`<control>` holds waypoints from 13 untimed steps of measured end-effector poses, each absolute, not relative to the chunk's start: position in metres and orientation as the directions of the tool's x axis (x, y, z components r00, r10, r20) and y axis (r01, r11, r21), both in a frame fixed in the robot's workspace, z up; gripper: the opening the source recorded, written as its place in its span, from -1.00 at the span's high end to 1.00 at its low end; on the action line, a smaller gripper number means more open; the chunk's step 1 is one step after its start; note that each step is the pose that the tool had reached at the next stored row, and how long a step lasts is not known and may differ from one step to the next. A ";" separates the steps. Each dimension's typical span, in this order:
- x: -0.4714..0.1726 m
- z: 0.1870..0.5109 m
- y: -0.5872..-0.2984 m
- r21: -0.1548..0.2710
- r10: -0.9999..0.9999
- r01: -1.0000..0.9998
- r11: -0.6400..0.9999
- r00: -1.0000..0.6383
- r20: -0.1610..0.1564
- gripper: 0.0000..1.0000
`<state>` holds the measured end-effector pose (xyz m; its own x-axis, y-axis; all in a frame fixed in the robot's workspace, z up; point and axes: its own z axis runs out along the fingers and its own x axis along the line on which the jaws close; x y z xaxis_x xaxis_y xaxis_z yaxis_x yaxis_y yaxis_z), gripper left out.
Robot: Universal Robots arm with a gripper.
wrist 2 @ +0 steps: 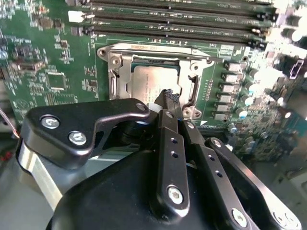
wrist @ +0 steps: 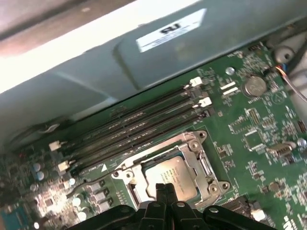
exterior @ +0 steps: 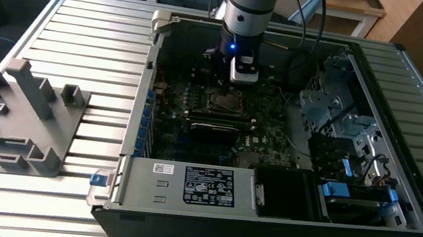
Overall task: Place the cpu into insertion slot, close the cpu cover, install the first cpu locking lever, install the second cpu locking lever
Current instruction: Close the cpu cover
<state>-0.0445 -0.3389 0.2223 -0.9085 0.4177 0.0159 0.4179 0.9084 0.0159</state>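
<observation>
The cpu lies flat in its socket on the green motherboard, its dull silver top showing through the window of the cpu cover. The cover's silvery frame lies down around the chip. A thin metal lever bar runs along one socket edge. My gripper hangs just above the chip's edge. Its black fingers are pressed together with nothing between them. In the exterior view the gripper reaches down into the open case over the socket.
Long memory slots run beside the socket. The case walls ring the board, with a power supply box at the front and a drive cage at the exterior view's right. A grey fixture stands at that view's left.
</observation>
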 end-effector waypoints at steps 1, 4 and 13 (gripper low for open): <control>-0.044 0.222 -0.339 0.016 0.401 0.402 0.916 -0.916 0.016 0.79; -0.044 0.222 -0.339 0.016 0.350 0.350 0.937 -0.937 0.016 0.79; -0.044 0.221 -0.339 0.016 0.193 0.194 0.981 -0.981 0.016 0.79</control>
<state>-0.0445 -0.3389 0.2208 -0.9810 0.1934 0.0159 0.1937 0.9809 0.0159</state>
